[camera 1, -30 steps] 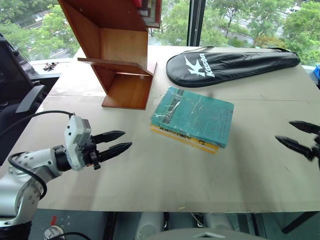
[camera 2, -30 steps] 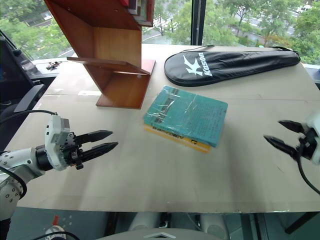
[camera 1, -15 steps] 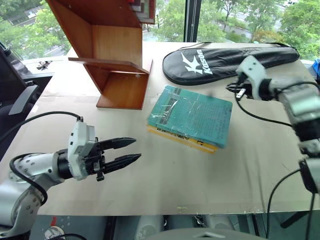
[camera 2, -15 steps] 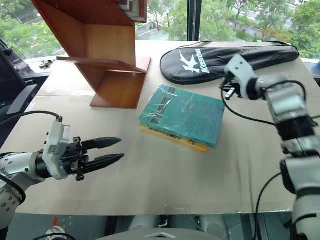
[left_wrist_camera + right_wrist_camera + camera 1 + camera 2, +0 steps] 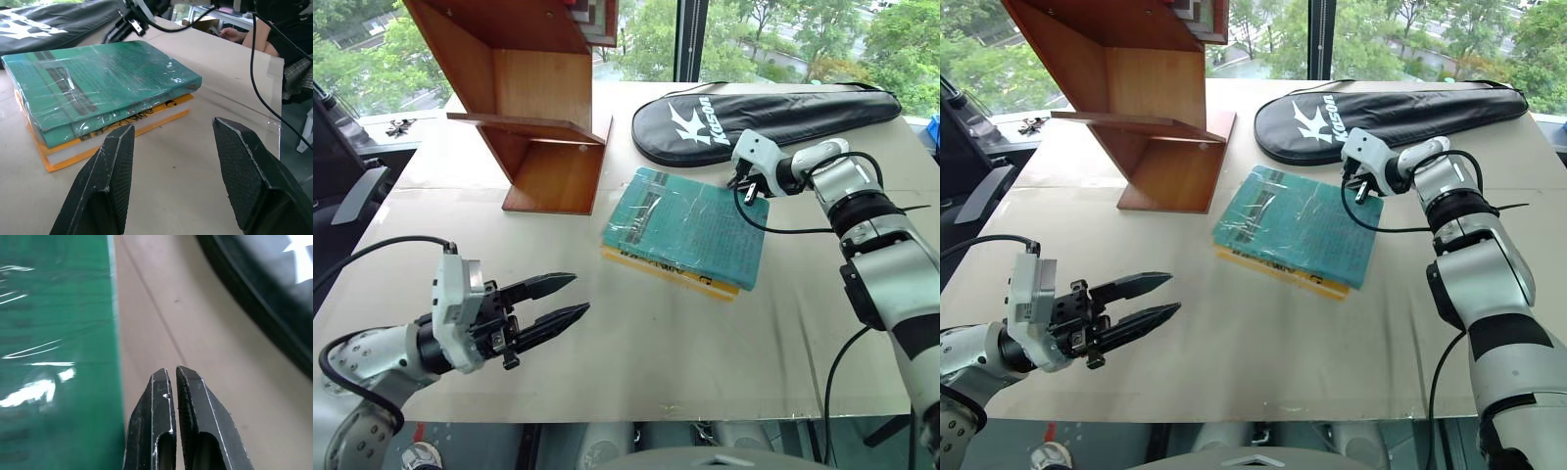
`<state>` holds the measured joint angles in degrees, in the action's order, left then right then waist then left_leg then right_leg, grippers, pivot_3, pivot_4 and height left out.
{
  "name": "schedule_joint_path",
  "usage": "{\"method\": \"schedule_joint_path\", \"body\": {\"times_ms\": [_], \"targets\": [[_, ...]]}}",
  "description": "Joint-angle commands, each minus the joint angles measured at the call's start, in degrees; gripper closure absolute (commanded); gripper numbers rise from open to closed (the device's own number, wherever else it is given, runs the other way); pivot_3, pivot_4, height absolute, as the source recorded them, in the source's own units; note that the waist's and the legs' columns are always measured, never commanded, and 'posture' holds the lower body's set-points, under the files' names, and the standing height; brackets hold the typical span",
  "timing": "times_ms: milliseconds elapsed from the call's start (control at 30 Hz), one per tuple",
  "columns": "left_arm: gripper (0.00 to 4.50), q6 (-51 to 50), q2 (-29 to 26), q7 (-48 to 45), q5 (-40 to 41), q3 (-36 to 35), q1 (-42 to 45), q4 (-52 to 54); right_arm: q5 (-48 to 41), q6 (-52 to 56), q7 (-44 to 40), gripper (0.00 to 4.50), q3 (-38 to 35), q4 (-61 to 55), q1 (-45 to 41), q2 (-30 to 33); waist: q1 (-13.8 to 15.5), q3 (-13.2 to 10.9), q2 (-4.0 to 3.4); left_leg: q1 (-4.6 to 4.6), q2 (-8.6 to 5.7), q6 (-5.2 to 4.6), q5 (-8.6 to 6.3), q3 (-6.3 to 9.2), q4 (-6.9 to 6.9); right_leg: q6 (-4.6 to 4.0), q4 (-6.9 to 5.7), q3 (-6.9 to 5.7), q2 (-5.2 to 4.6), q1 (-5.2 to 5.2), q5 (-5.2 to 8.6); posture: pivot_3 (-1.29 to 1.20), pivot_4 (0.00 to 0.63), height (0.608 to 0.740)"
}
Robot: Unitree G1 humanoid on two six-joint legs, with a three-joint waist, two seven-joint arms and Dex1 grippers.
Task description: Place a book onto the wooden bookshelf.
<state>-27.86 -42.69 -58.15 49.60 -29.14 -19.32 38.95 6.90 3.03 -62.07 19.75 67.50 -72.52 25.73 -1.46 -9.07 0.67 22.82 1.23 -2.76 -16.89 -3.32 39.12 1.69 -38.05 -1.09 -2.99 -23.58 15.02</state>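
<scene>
The teal-green book (image 5: 690,225) is lying flat on top of a yellow-orange book (image 5: 674,271) near the middle of the table (image 5: 636,362), its long axis running roughly from the wooden bookshelf (image 5: 533,108) side toward the robot's right, with the shelf standing just beyond its left corner and the black racket bag (image 5: 764,122) lying behind it. The right gripper (image 5: 1363,189) is the nearer one by far: it is hovering at the book's far right edge, between the book and the bag, tilted down toward the table, and in its wrist view the two black fingers (image 5: 159,431) are pressed together with nothing between them, the book's edge lying just beside the tips. The left gripper (image 5: 563,299) is waiting well short of the book at the near left, pointing roughly level toward it with its jaws about half open and empty. As I judge it, the coming move is turning on that right-hand edge: the closed fingertips are sitting beside the cover, not around it, so they would need to part or slip beneath before any lift.
</scene>
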Motion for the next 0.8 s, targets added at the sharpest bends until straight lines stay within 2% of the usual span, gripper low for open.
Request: {"method": "schedule_joint_path", "body": {"times_ms": [33, 333, 633, 800], "targets": [[1.90, 1.8, 0.3, 0.8, -0.6, -0.5, 0.0, 1.1, 0.3, -1.1, -3.4, 4.45, -1.2, -3.3, -0.6, 0.1, -0.2, 0.0, 0.00, 0.00, 0.00, 0.00, 0.00, 0.01, 0.00, 0.00, 0.00, 0.00, 0.00, 0.00, 0.00, 0.00, 0.150, 0.740], [1.90, 2.6, -0.4, -0.5, -2.5, 1.3, 1.0, -2.5, -1.2, 3.6, -7.5, 4.45, -2.1, -15.2, 5.3, 0.2, -0.8, 0.0, -0.01, 0.00, 0.00, 0.00, 0.00, 0.03, -0.01, 0.01, 0.00, -0.01, -0.02, 0.00, 0.00, 0.00, 0.150, 0.740], [1.90, 2.8, -0.5, -1.6, -4.5, 2.9, -0.8, -4.3, -2.7, 11.2, -7.5, 4.45, -2.8, -28.2, 11.1, 1.0, -0.9, 0.0, -0.02, 0.01, 0.01, 0.01, -0.01, 0.06, -0.02, 0.01, 0.01, -0.02, -0.04, -0.01, 0.00, 0.00, 0.150, 0.740], [1.90, -2.9, -0.1, 3.1, -3.4, 5.5, -1.9, -3.8, -3.4, 13.0, -5.3, 4.45, -3.9, -34.3, 13.8, 2.2, -0.8, 0.0, -0.01, 0.01, 0.00, 0.01, -0.01, 0.08, -0.04, 0.00, 0.02, -0.03, -0.07, -0.01, 0.00, 0.00, 0.150, 0.740]]}}
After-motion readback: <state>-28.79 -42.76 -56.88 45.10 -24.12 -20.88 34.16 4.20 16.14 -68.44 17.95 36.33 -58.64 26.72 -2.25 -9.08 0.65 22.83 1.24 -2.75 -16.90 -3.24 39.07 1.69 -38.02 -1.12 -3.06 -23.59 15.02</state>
